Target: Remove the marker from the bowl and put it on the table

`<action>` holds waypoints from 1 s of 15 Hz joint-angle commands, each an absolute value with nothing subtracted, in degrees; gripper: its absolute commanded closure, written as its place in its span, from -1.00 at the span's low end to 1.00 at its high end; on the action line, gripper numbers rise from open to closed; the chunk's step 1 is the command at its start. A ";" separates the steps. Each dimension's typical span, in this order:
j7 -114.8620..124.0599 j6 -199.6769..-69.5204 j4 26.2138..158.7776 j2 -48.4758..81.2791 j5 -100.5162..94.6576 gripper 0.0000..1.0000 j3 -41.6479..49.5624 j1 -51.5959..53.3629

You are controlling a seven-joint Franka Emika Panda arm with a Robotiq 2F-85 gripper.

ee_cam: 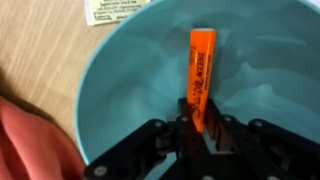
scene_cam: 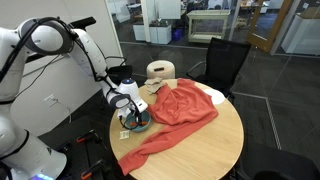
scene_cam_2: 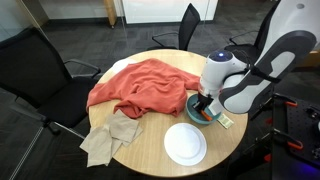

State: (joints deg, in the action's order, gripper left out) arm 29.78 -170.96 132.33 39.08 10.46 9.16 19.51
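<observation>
In the wrist view the orange marker stands lengthwise inside the teal-blue bowl, and my gripper is closing on its near end, fingers on both sides. In both exterior views the gripper reaches down into the bowl near the edge of the round wooden table. The marker shows at the gripper fingers in the exterior views.
A red cloth covers much of the table beside the bowl. A white plate lies near the bowl. A beige cloth hangs at the table edge. Black chairs surround the table.
</observation>
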 commanded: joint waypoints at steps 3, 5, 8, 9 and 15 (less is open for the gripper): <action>30.84 -171.73 135.64 34.39 11.14 0.90 11.20 22.04; 30.93 -171.21 136.92 31.89 10.51 0.90 12.67 23.24; 31.41 -171.27 139.51 27.24 9.07 0.90 15.98 26.00; 31.89 -171.88 140.73 25.49 8.34 0.90 17.75 27.38; 33.49 -171.91 145.10 16.50 0.60 0.90 28.16 31.50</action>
State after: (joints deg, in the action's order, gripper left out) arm 30.79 -171.01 141.23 22.36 5.34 23.37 29.65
